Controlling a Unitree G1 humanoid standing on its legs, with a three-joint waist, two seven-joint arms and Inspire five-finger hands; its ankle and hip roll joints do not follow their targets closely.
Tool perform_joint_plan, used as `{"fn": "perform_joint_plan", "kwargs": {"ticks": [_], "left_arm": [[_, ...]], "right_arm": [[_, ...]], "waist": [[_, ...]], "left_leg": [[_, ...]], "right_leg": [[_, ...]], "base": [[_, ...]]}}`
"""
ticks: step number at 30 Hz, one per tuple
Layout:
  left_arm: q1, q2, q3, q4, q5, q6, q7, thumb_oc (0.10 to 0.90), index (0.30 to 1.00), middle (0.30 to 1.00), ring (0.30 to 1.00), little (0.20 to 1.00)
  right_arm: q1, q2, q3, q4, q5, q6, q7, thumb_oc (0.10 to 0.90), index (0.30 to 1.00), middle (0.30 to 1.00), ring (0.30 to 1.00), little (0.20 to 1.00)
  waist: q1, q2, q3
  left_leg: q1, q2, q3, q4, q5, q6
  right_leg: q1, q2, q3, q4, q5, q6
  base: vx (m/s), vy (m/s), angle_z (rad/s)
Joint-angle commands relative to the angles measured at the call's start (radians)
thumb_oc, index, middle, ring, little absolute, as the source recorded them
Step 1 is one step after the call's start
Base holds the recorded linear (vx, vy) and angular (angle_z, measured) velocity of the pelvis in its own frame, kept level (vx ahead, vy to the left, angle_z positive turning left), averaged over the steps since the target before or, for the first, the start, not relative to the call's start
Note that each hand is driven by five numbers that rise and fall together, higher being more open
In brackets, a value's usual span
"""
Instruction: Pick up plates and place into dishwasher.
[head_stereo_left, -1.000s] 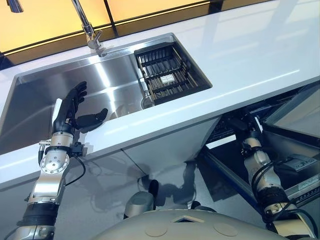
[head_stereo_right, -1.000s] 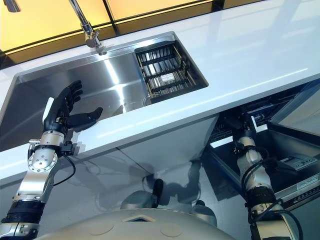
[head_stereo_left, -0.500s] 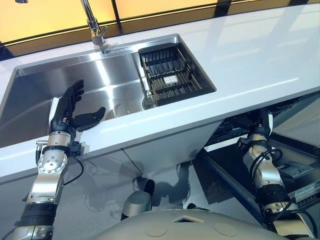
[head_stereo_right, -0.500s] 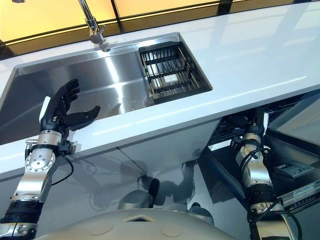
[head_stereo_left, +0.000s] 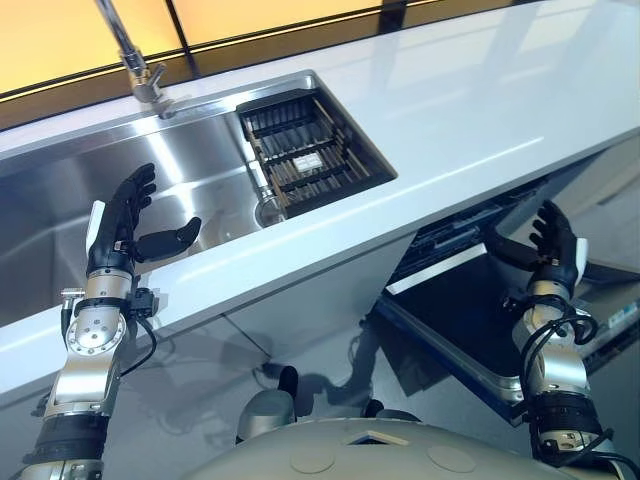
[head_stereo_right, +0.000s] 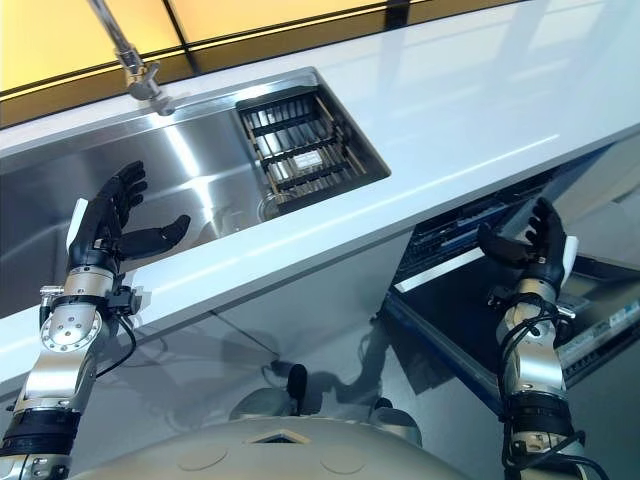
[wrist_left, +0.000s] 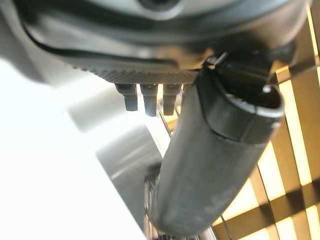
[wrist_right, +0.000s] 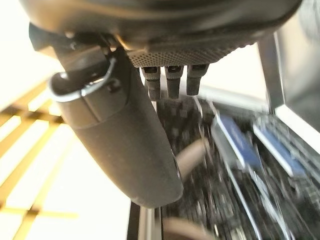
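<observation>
Stainless-steel sink (head_stereo_left: 70, 215) beneath our open, empty left robot hand (head_stereo_left: 125, 222); right robot hand (head_stereo_right: 537, 250), also open, hovers over the dishwasher (head_stereo_left: 460, 300). We see no plates; next, we judge, locating one.

No text, label, number or sign can be read anywhere in these views. A small pale tag (head_stereo_left: 307, 161) lies on the black rack in the sink (head_stereo_left: 200, 150), at about three o'clock from the left hand (head_stereo_left: 120, 222), but whatever is printed on it is too small to make out.
</observation>
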Motion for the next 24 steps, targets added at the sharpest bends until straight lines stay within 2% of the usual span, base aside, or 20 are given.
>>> {"fn": "perform_joint_plan", "kwargs": {"ticks": [1,9,15,21,24], "left_arm": [[-0.081,0.063,0.075,-0.068,-0.02,-0.092,0.023,0.8,0.9,0.9,0.9,0.9],[-0.102,0.085,0.09,-0.045,-0.039,-0.097,0.018,0.8,0.9,0.9,0.9,0.9],[-0.124,0.096,0.088,-0.021,-0.077,-0.12,-0.003,0.8,0.9,0.9,0.9,0.9],[-0.161,0.108,0.063,0.001,-0.11,-0.146,-0.024,0.8,0.9,0.9,0.9,0.9],[-0.177,0.119,0.052,0.008,-0.141,-0.159,-0.03,0.8,0.9,0.9,0.9,0.9]], "right_arm": [[-0.064,-0.118,-0.043,-0.078,-0.014,-0.066,-0.035,0.8,0.9,0.9,0.9,0.9],[-0.053,-0.14,-0.117,-0.023,0.013,-0.076,-0.139,0.8,0.9,0.9,0.9,0.9],[-0.062,-0.125,-0.171,0.097,0.18,-0.1,-0.217,0.8,0.9,0.9,0.9,0.9],[-0.08,-0.076,-0.203,0.244,0.361,-0.213,-0.349,0.8,0.9,0.9,0.9,0.9],[-0.08,-0.053,-0.209,0.307,0.427,-0.238,-0.356,0.8,0.9,0.9,0.9,0.9]], "waist": [[-0.018,0.0,-0.057],[-0.039,-0.003,-0.06],[-0.045,0.001,-0.059],[-0.041,0.01,-0.054],[-0.039,0.017,-0.049]], "left_leg": [[0.09,-0.044,0.081,0.007,-0.142,0.043],[0.089,-0.035,0.108,0.007,-0.147,0.037],[0.093,-0.027,0.122,0.007,-0.149,0.036],[0.106,-0.02,0.124,0.007,-0.155,0.041],[0.102,-0.02,0.116,0.007,-0.144,0.043]], "right_leg": [[-0.023,0.034,-0.002,0.007,0.026,0.008],[-0.032,0.041,0.016,0.012,0.024,0.01],[-0.037,0.042,0.018,0.034,0.011,0.007],[-0.042,0.041,0.011,0.085,-0.024,0.0],[-0.053,0.044,0.005,0.112,-0.029,-0.007]], "base": [[-0.05,-0.041,-0.25],[-0.04,-0.041,-0.12],[-0.02,-0.047,-0.04],[0.0,-0.085,-0.06],[-0.03,-0.122,-0.03]]}}
